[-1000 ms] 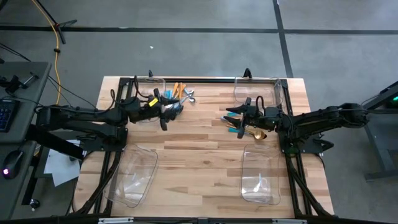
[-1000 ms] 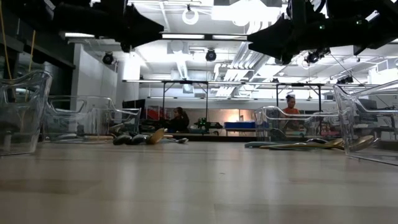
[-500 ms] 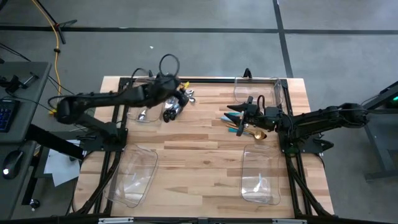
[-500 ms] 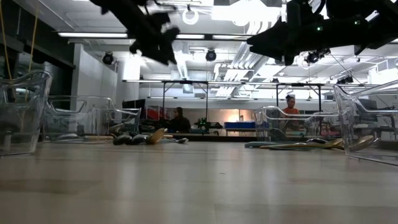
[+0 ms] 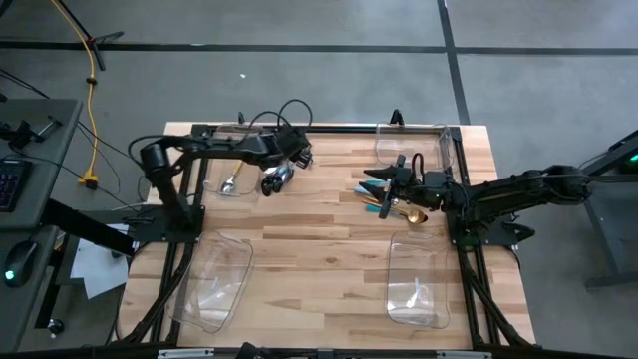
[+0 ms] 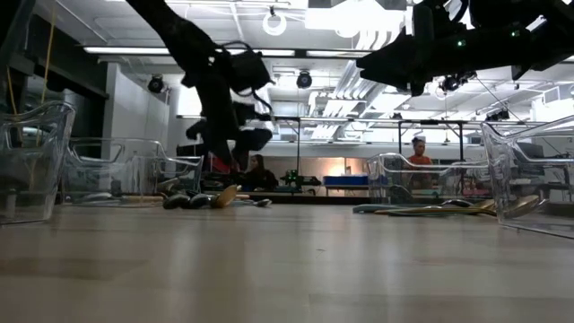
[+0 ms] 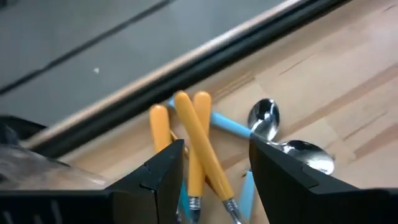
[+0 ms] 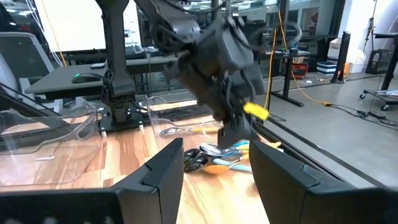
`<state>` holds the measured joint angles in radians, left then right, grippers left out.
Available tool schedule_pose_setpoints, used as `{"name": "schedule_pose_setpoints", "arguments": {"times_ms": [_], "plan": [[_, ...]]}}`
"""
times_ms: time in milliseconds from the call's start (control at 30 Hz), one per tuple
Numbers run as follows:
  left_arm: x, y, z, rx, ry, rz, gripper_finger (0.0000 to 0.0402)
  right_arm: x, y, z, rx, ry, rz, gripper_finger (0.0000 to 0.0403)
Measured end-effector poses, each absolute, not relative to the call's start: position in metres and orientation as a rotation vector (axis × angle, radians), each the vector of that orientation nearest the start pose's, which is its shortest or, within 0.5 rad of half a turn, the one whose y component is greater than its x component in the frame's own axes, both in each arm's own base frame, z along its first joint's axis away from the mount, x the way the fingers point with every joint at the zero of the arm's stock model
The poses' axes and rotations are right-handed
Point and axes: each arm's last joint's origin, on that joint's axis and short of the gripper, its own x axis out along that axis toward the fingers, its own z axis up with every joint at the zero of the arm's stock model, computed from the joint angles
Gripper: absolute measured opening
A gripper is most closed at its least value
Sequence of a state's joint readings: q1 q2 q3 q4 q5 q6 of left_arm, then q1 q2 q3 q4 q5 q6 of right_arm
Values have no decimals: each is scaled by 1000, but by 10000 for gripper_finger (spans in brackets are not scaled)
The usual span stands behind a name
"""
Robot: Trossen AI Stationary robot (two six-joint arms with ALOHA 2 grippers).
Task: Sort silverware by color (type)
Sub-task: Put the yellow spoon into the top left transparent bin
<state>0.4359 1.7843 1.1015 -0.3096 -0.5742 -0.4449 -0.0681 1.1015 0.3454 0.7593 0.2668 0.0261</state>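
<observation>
Left pincer (image 5: 290, 152) moved over orange-handled silverware (image 7: 193, 149), fingers apart; right pincer (image 5: 384, 184) unmoved, apart.

On the counter (image 5: 319, 214), four bins sit toward the corners: one at the far left (image 5: 237, 165), one at the far right (image 5: 419, 145), one at the near left (image 5: 214, 279), one at the near right (image 5: 419, 281). A heap of silverware (image 5: 284, 165) lies near the far edge beside the far-left bin, with the left tool (image 5: 289, 155) above it. A second heap (image 5: 394, 204) lies toward the right edge, between the two right bins, under the right tool (image 5: 389, 184).
</observation>
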Motion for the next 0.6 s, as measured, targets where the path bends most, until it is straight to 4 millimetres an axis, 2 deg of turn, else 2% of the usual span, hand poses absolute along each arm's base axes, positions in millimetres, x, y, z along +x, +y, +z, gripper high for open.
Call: {"name": "schedule_pose_setpoints", "arguments": {"times_ms": [267,600], "plan": [[319,168,163,-379,751,1188,172,215,-22,215,27,-10,-336,168],[320,170,150,-399,774,1205,172,215,-22,215,53,-15,-337,168]]}}
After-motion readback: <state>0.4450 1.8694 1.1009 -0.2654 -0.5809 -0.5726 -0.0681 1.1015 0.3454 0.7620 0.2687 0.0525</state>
